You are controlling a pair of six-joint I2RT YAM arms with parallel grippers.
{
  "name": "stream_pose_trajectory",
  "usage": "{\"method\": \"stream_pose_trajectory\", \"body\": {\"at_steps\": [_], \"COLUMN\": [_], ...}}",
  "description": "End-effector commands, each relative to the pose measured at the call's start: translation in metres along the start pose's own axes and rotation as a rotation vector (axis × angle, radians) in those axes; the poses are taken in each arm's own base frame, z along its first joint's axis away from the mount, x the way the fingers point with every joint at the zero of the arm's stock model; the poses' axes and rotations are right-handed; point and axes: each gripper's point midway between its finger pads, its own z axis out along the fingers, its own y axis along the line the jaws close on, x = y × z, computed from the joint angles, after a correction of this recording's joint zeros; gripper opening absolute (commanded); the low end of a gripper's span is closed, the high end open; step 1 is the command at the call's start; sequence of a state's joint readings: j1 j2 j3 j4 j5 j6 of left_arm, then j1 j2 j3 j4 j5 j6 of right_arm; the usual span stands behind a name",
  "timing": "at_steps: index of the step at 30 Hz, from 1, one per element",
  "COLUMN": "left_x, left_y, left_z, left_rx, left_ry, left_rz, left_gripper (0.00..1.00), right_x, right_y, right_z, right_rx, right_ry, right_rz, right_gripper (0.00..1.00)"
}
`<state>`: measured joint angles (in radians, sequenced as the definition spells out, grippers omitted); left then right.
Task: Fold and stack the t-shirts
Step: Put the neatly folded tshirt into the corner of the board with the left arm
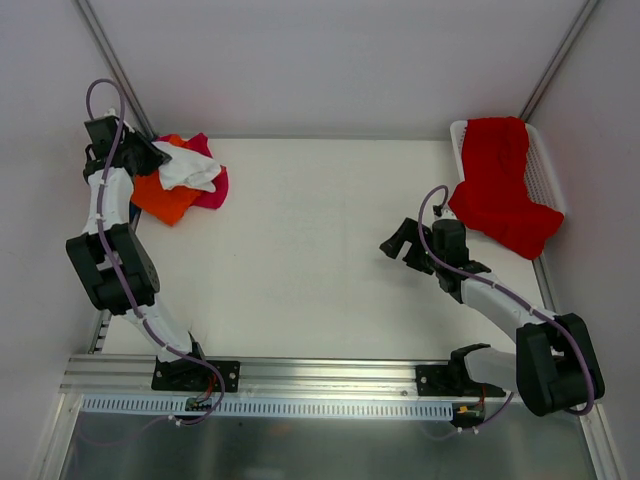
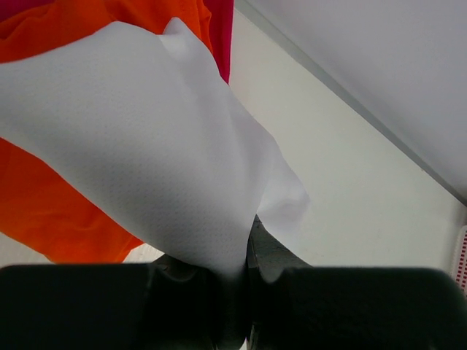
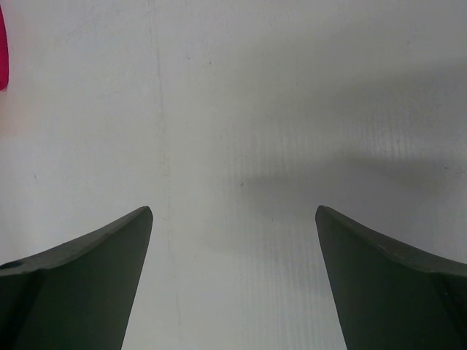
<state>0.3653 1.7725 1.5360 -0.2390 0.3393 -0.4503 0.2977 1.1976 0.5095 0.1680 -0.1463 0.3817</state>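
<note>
White t-shirt (image 2: 146, 160) is clenched in my left gripper (image 2: 242, 255) at the table's (image 1: 320, 250) far-left corner, draped over the orange t-shirt (image 2: 51, 211) (cloth hides my fingertips there). My right gripper (image 3: 233, 240) hangs spread wide, holding nothing.

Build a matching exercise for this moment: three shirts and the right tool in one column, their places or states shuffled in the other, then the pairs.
1. white cloth t-shirt
2. red cloth t-shirt
3. orange cloth t-shirt
4. right tool

A. open above the white table
B. draped over the white plastic mesh basket
C. pinched in the left tool
D. lying under the white one, far left

Pairs: 1-C, 2-B, 3-D, 4-A
</note>
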Motion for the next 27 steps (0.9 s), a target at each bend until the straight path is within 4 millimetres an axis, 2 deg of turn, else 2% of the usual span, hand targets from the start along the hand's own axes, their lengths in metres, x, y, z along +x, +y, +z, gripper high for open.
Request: {"method": "stream_pose_trajectory", "body": {"at_steps": [1,7,9,11,12,13,18,24,25,27], "left_x": [-0.009,-0.011,-0.012,-0.011,-0.011,-0.011,-0.017,-0.032,-0.036,-0.027], "left_y": [0.000,0.037,0.050,0.066,0.070,0.076,0.088,0.099,0.096,0.102], "left_z": [-0.018,-0.024,-0.027,-0.028,-0.028,-0.028,-0.036,-0.070,-0.081,-0.089], "left_rx": [0.033,-0.082,-0.135,-0.201,-0.219,-0.238,-0.312,-0.423,-0.432,-0.465], "left_ry": [-0.021,-0.050,-0.061,-0.061,-0.060,-0.060,-0.091,-0.206,-0.237,-0.253], "left_rz": [0.041,-0.005,-0.021,-0.052,-0.061,-0.074,-0.097,-0.112,-0.112,-0.156], "left_gripper": [0.00,0.00,0.20,0.56,0.95,0.99,0.99,0.99,0.99,0.99], "right_x": [-0.004,-0.003,-0.003,-0.003,-0.002,-0.002,-0.001,0.000,-0.001,-0.001], "right_y": [0.007,0.005,0.005,0.004,0.004,0.004,0.003,0.003,0.003,0.003], "right_z": [0.003,0.005,0.005,0.005,0.006,0.006,0.006,0.006,0.006,0.007], "right_rx": [-0.030,-0.022,-0.021,-0.018,-0.017,-0.016,-0.016,-0.014,-0.015,-0.015], "right_ry": [-0.012,-0.002,-0.003,-0.002,0.002,0.003,0.006,0.007,0.006,0.004], "right_rz": [0.001,0.001,-0.002,-0.002,-0.003,-0.002,-0.005,-0.007,-0.007,-0.007], "right_gripper": [0.99,0.99,0.99,0.99,0.99,0.99,0.99,0.99,0.99,0.99]}}
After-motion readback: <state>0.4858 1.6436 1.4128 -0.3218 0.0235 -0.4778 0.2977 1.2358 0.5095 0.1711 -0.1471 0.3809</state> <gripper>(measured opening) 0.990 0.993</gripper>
